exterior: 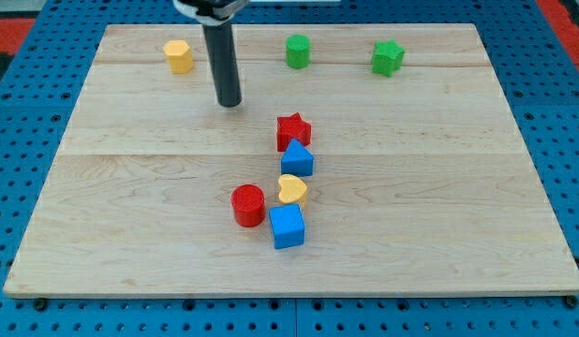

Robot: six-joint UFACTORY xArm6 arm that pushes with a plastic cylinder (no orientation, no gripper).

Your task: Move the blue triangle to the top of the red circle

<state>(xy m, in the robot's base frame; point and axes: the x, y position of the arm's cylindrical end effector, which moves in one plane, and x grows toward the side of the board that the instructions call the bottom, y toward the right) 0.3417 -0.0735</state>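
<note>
With no jaws to report, the tip (230, 101) stood toward the table's top edge, approaching the mid-table blue triangle (297, 158), which probably needed pushing leftward, above the red circle (248, 204).

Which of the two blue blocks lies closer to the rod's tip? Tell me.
The blue triangle block, touching the red star block, lies closer to my tip. The blue cube sits lower, beside the red cylinder.
</note>
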